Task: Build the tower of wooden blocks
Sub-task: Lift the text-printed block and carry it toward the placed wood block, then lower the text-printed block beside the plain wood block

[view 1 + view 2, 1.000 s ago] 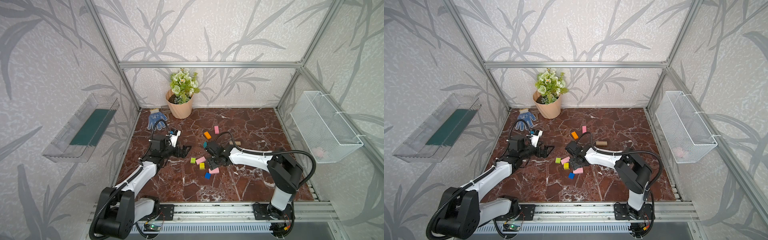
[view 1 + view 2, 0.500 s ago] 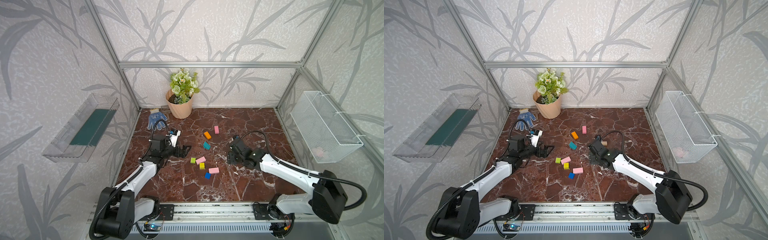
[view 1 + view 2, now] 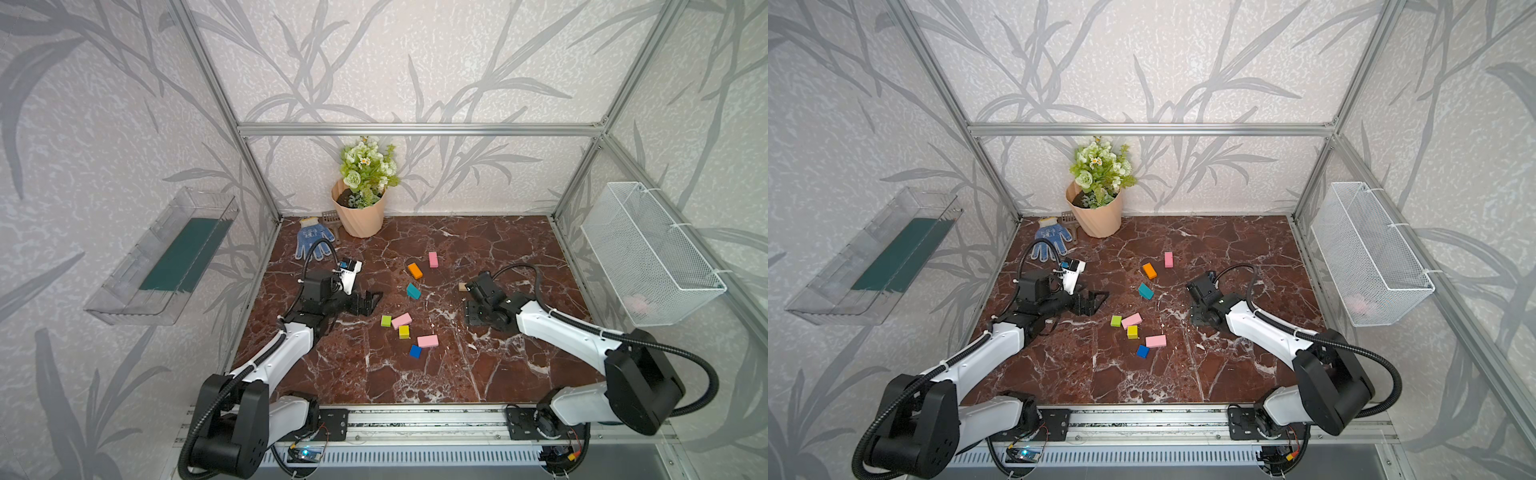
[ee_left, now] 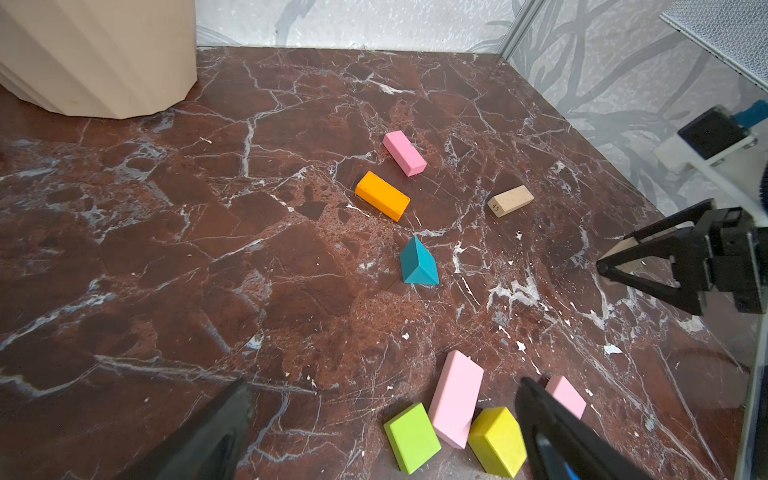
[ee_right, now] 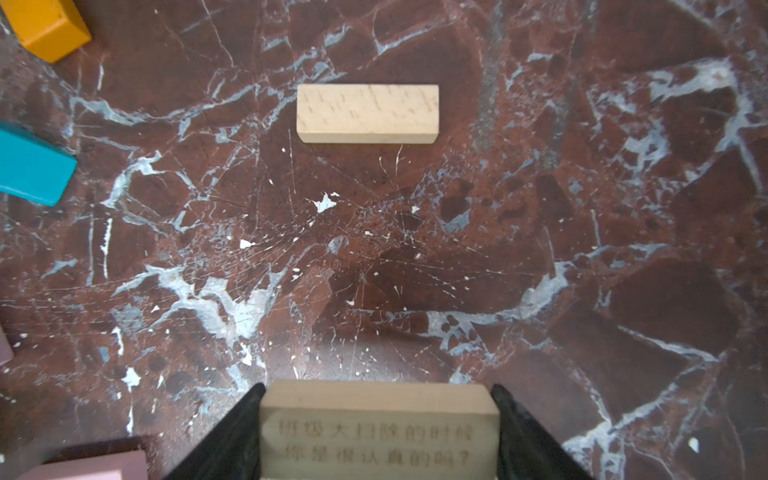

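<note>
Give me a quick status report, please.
Left gripper open, empty. Right gripper shut on engraved block. Other wood blocks scattered, none stacked. Nothing obstructing.

Red-brown white-veined table (image 3: pixel 498 241), pink bar (image 3: pixel 433 259), orange bar (image 3: pixel 414 270), teal block (image 3: pixel 413 291), lime cube (image 3: pixel 386 321), yellow cube (image 3: pixel 404 331), blue cube (image 3: pixel 415 351)

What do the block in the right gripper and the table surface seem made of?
The engraved block in the right gripper looks like unpainted light wood: pale, matt, with characters engraved in its face. The table surface looks like red-brown marble with white veins; possibly a printed imitation.
</note>
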